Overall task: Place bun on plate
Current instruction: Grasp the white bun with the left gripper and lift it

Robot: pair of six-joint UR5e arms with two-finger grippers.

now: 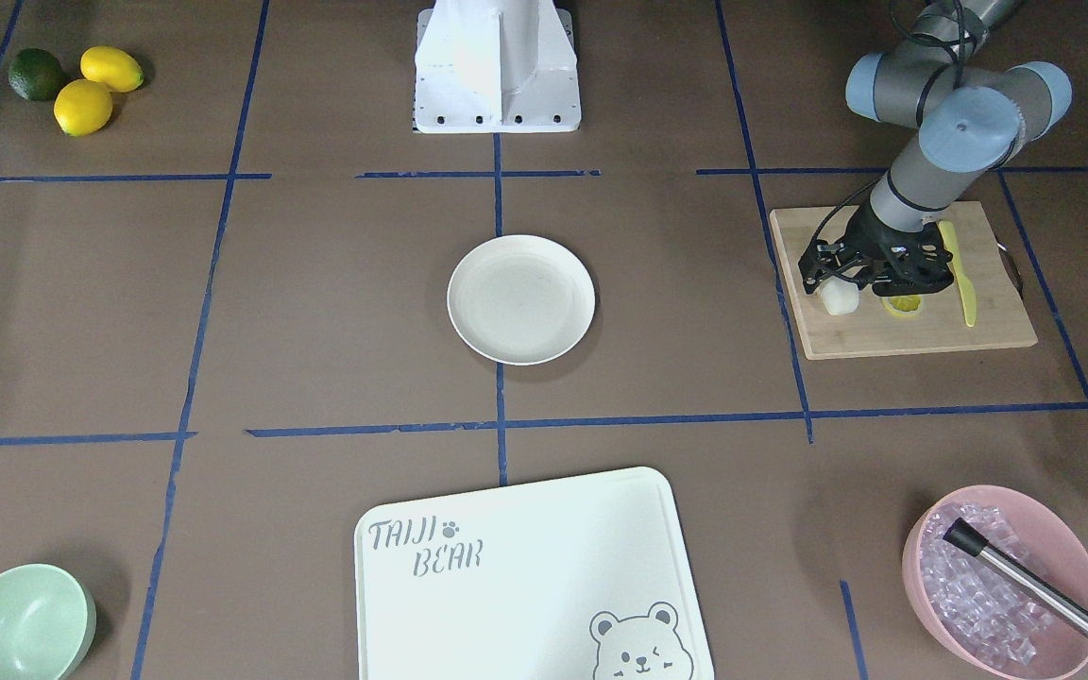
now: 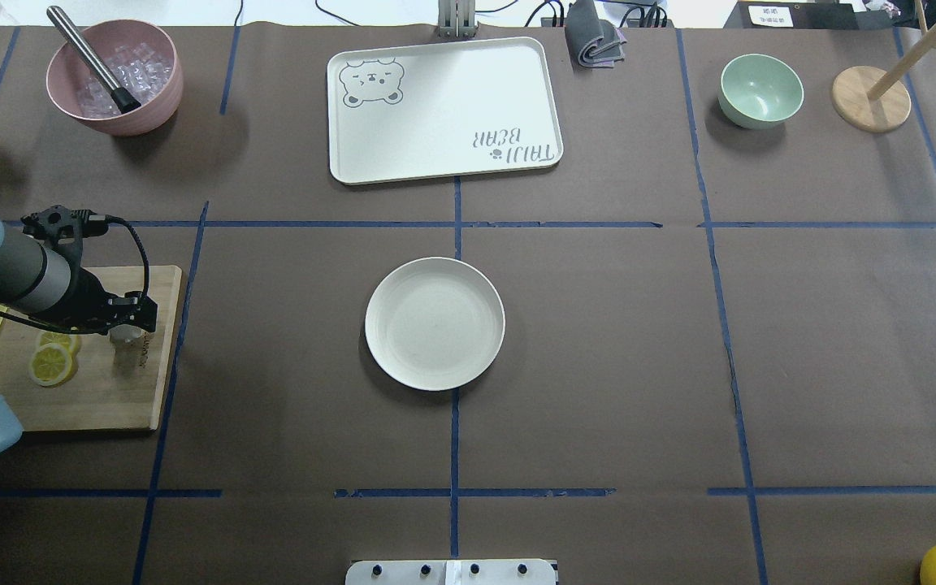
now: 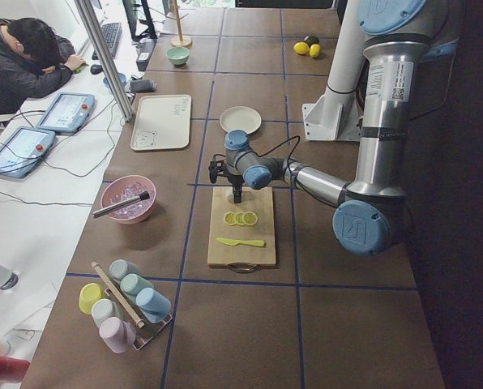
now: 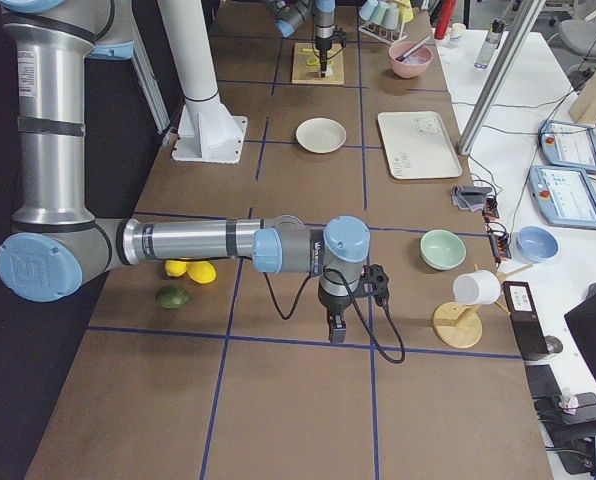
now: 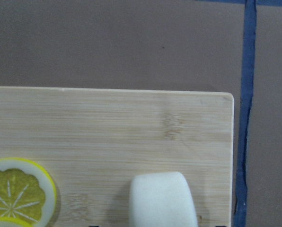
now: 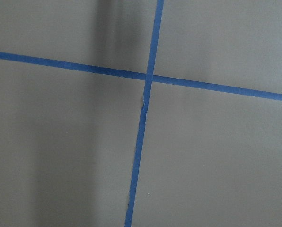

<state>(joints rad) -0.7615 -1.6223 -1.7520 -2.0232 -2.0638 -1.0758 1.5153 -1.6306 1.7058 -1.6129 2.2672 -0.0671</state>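
The bun [image 1: 839, 298] is a small white lump standing on the corner of a wooden cutting board [image 1: 903, 335], and it fills the bottom of the left wrist view [image 5: 162, 198]. My left gripper [image 1: 835, 280] hangs right over it, open, with a finger on either side and a gap to each. The cream-white plate [image 1: 520, 299] lies empty at the table's middle [image 2: 435, 323], well away from the board. My right gripper [image 4: 335, 335] points down over bare table near the tape cross; whether it is open or shut I cannot tell.
Lemon slices [image 1: 904, 304] and a yellow knife [image 1: 964, 283] share the board with the bun. A bear-printed board [image 2: 444, 110], a pink bowl of ice [image 2: 114, 77] and a mint-green bowl [image 2: 760, 89] line the far side. Whole lemons [image 1: 95, 90] lie near the robot's right.
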